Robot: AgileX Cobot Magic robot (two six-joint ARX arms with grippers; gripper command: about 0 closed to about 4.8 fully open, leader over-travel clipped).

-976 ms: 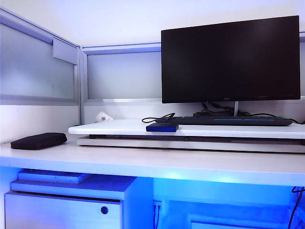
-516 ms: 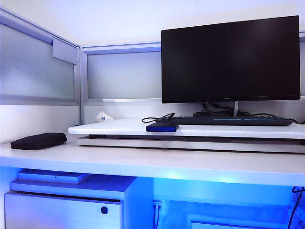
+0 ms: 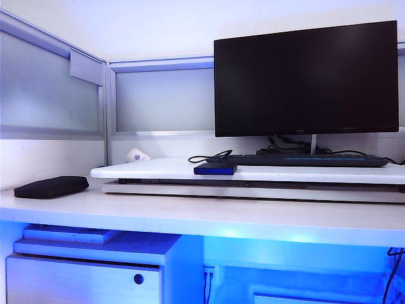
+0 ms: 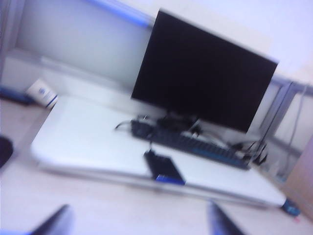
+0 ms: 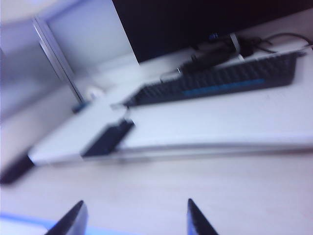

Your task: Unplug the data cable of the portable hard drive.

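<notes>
- Exterior view: cable (image 3: 207, 157) looks plugged into the hard drive (image 3: 215, 169); nothing unplugged yet.
- Left gripper (image 4: 137, 223) and right gripper (image 5: 133, 219) hover near, well short of it, fingers apart, empty.

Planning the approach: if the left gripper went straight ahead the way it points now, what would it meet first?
Probably the monitor, passing over the raised white board and the portable hard drive lying on it. The left gripper is open with bare desk below. The picture is blurred, so depth is uncertain.
</notes>
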